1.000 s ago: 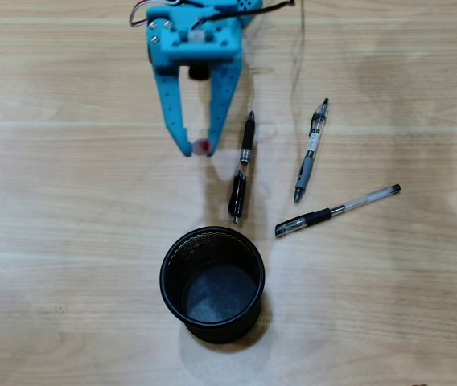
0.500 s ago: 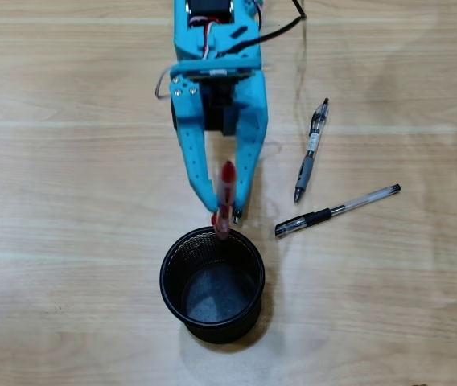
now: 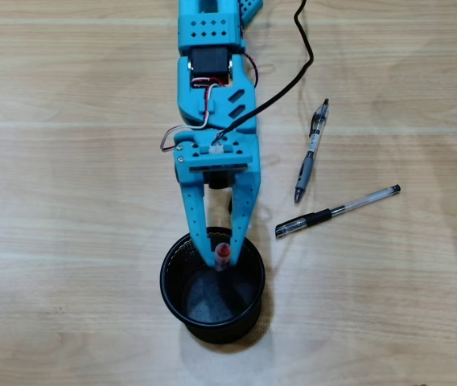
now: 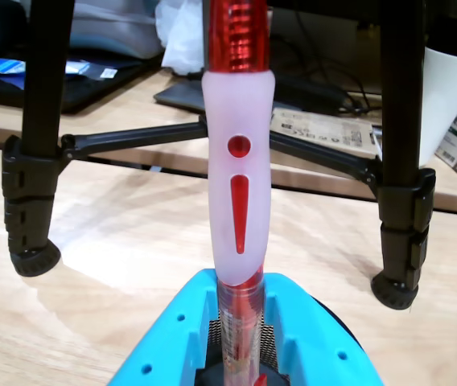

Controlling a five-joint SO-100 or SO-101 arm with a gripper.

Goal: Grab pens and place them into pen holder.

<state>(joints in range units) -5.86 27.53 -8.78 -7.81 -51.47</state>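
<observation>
Pens: the red one [image 3: 223, 256], with a smooth pale rubber grip [image 4: 238, 189] seen only in the wrist view, stands upright, clamped in the blue plastic gripper [image 3: 223, 259] over the round black mesh pen holder [image 3: 174, 291]. To the right, in the overhead view, a grey-blue pen [image 3: 310, 152] and a clear pen [image 3: 338, 211] lie on the wooden table [image 3: 67, 201].

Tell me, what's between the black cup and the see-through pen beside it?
Nothing: in the overhead view, only bare wooden table lies between the pen holder and the clear pen.
</observation>
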